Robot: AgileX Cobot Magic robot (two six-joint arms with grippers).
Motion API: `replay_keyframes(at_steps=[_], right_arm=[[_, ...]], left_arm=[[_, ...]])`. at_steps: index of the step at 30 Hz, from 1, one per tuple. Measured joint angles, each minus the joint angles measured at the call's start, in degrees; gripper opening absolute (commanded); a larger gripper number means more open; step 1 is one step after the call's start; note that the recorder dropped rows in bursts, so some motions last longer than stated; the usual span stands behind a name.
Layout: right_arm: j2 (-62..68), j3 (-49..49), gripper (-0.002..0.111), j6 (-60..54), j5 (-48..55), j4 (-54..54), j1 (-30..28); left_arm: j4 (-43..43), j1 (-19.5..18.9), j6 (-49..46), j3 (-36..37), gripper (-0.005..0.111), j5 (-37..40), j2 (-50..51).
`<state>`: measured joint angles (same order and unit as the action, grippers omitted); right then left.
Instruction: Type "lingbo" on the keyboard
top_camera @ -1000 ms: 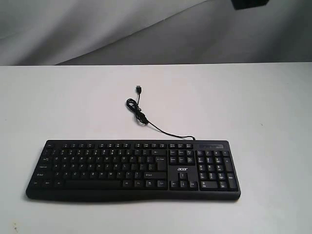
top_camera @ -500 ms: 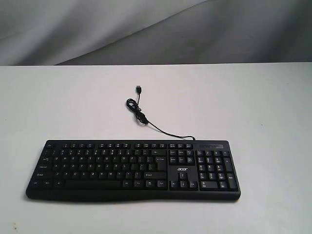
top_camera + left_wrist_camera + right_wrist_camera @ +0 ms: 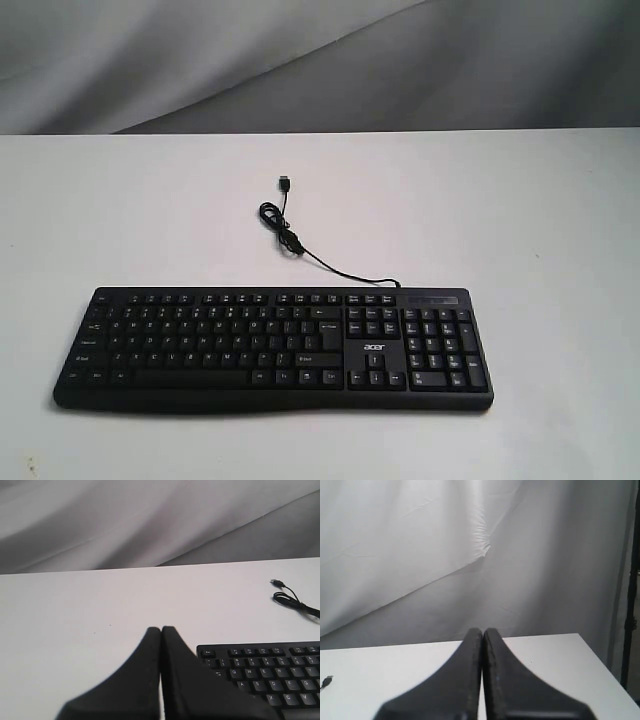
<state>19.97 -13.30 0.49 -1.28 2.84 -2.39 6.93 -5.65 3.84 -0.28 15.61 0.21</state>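
While the keyboard (image 3: 272, 348) lies flat near the front edge of the white tabletop (image 3: 520, 220), its long side parallel to that edge, a wide band of tabletop spreads behind it up to the grey cloth backdrop (image 3: 300, 60). Its thin cable (image 3: 300, 250) leaves the keyboard's rear edge, loops once, and ends in a plug (image 3: 285, 183) well behind the keyboard. Narrower margins of tabletop flank the keyboard's two short ends. The left pincer (image 3: 161, 629), fingers pressed together, shows its tips just beside the keyboard's Esc corner. The right pincer (image 3: 483, 630), likewise closed tight, points across tabletop toward the backdrop.
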Motion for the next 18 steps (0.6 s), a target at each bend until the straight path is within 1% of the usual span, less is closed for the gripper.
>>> replay_keyframes(at_steps=[5, 10, 15, 18], right_arm=[[-3.57, 5.15, 0.0, 0.96, 0.04, 0.1, 0.0], [-10.33, 12.32, 0.0, 0.96, 1.28, 0.1, 0.0], [-18.47, 13.07, 0.0, 0.82, 9.43, -0.23, 0.0], [-19.61, 13.07, 0.0, 0.39, 14.27, -1.15, 0.0]], left_arm=[[0.0, 0.0, 0.0, 0.0, 0.001, 0.0, 0.0], [0.0, 0.0, 0.0, 0.0, 0.001, 0.0, 0.0], [0.0, 0.0, 0.0, 0.0, 0.001, 0.0, 0.0], [0.0, 0.0, 0.0, 0.0, 0.001, 0.0, 0.0]])
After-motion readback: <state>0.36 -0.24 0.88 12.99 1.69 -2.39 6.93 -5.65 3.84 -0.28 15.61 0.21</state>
